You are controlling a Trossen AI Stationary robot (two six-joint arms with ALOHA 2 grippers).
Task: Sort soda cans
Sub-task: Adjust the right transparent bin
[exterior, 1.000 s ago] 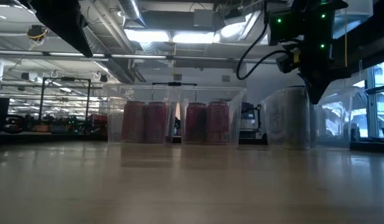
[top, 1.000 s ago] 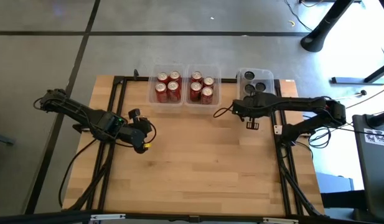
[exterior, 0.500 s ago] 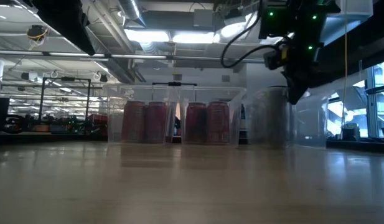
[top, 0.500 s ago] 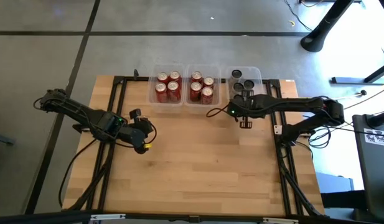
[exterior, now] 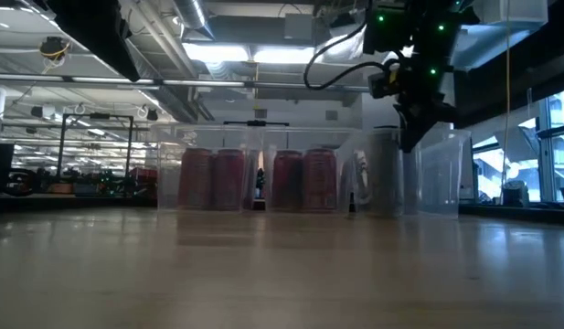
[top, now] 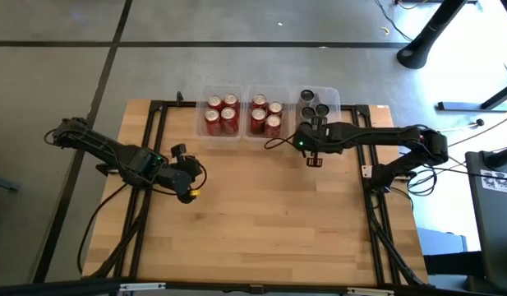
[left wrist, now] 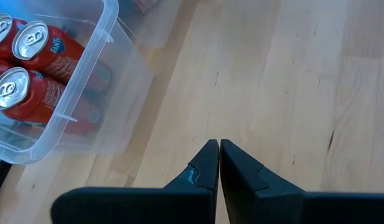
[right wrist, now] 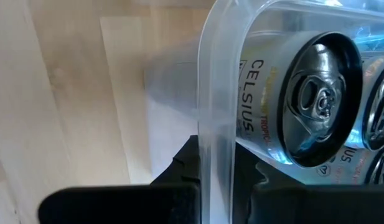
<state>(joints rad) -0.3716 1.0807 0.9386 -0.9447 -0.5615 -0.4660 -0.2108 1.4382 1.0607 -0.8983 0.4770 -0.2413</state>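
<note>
While the soda cans (top: pixel 223 115) sit sorted by colour in three clear bins along the far edge of the worktop (top: pixel 261 214), the step in hand looks like tidying the row rather than moving single cans. The red cans fill the left bin (top: pixel 218 136) and the middle bin (top: pixel 265 133); the dark cans (top: pixel 314 104) stand in the right bin (top: pixel 338 102), which sits just beside the middle one.

The right gripper (top: pixel 313 156) is at the near wall of that right bin. In the right wrist view its fingers (right wrist: pixel 179 168) are pinched narrow on the bin's clear wall (right wrist: pixel 216 112), with a silver-topped can (right wrist: pixel 310 99) just inside. My judgement: the bin is being dragged by its wall toward its neighbours. The next move calls for a level, slow pull so the thin plastic does not slip out of the pinch or tip the cans, then a release once the bins line up.

The left gripper (top: pixel 187 187) waits over bare wood on the left side of the worktop, well apart from the bins, its fingers (left wrist: pixel 207 165) closed on nothing.

The black frame rails (top: pixel 154 148) run along the worktop's edges. The middle bin is the only thing close enough to be bumped by the moving one.
</note>
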